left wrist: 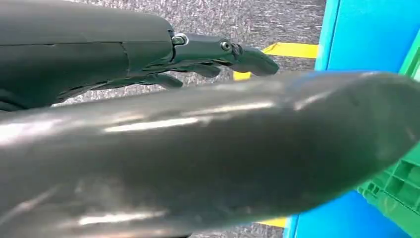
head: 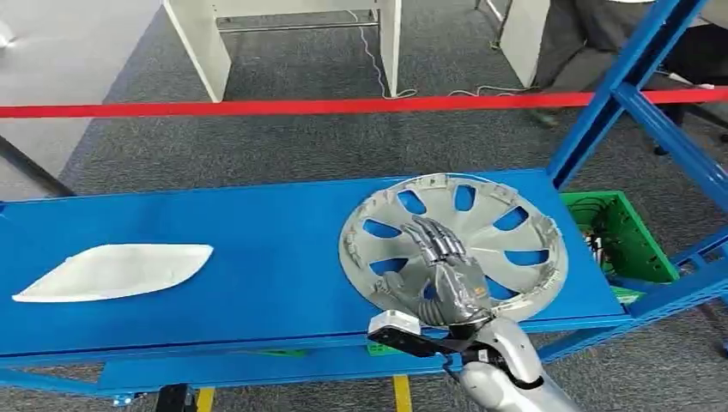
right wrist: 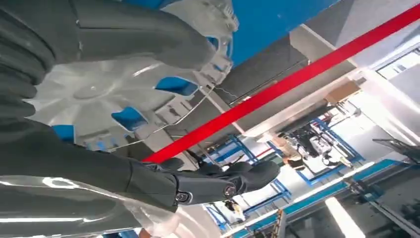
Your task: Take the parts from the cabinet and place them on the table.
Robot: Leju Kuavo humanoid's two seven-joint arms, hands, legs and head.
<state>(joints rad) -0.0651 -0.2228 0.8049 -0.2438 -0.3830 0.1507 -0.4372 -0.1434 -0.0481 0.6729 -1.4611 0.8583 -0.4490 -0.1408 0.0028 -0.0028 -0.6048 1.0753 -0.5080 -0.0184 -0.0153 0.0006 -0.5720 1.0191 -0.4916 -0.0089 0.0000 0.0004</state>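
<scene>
One silver wheel cover (head: 455,249) lies flat on the blue table (head: 257,257), toward its right end, directly under the right hand (head: 442,275), whose fingers spread across its spokes; whether they actually grip it I cannot tell. Left hand (left wrist: 218,52) hangs low beside the table, fingers loosely extended, holding nothing.

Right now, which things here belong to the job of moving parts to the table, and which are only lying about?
Job:
round silver plastic wheel cover
right robot hand, lying on the cover
flat white curved part
blue table

Lying about:
green plastic crate
red tape barrier
</scene>
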